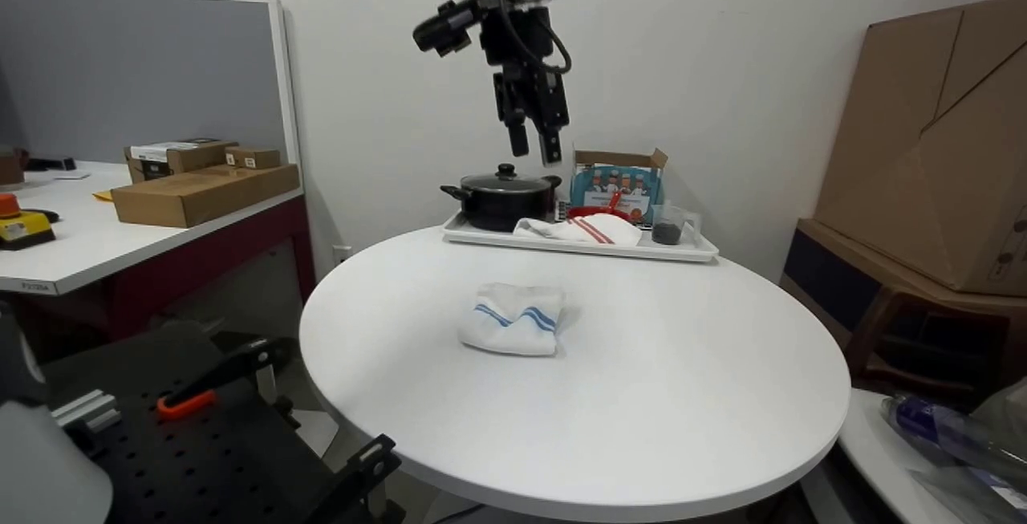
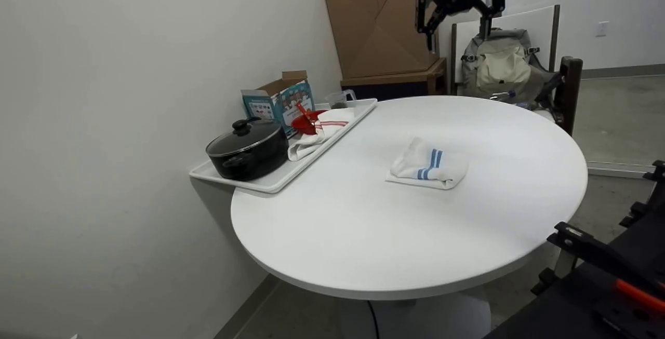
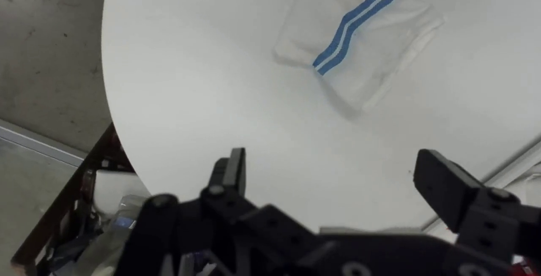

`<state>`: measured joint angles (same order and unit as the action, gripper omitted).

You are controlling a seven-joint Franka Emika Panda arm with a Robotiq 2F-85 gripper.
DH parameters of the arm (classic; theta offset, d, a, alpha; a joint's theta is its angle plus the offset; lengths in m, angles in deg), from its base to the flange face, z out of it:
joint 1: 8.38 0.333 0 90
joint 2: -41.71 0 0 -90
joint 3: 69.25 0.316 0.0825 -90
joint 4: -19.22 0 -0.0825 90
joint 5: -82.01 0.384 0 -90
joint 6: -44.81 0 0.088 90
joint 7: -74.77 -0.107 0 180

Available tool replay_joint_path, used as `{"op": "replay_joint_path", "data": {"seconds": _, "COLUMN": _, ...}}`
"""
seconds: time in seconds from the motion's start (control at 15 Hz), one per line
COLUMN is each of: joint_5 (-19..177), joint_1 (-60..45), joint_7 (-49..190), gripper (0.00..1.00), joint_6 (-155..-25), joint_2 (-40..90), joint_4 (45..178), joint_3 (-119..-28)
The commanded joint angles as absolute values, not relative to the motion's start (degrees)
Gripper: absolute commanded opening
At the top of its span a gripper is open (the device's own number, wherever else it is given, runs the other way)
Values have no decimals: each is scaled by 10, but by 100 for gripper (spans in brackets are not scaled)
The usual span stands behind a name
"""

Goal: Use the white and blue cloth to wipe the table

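Note:
A folded white and blue cloth (image 1: 513,322) lies on the round white table (image 1: 682,396), near its middle in both exterior views. Its blue stripes show clearly from above in the wrist view, where the cloth (image 3: 380,43) sits beyond the fingertips. My gripper (image 1: 535,147) hangs high above the table, pointing down and apart from everything. In the wrist view the gripper (image 3: 331,155) has its jaws spread wide, with only bare tabletop seen between them.
A white tray (image 2: 291,175) at the table's wall side holds a black lidded pot (image 1: 504,201), a white cloth with red stripes (image 2: 332,121), a red utensil, a clear cup (image 1: 667,225) and a blue box (image 2: 296,101). Large cardboard boxes (image 1: 931,147) stand beside the table.

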<state>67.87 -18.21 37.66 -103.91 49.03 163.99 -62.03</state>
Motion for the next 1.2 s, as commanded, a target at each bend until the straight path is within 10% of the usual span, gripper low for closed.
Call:
{"op": "replay_joint_path", "data": {"seconds": 0.0, "joint_5": 678, "joint_1": -164, "joint_7": 389, "gripper": 100, "joint_6": -1089, "joint_2": 375, "joint_4": 1590, "joint_3": -653}}
{"op": "replay_joint_path", "data": {"seconds": 1.13, "joint_5": 760, "joint_1": 6, "joint_7": 441, "gripper": 92, "joint_6": -1131, "joint_2": 52, "joint_4": 1412, "joint_3": -736}}
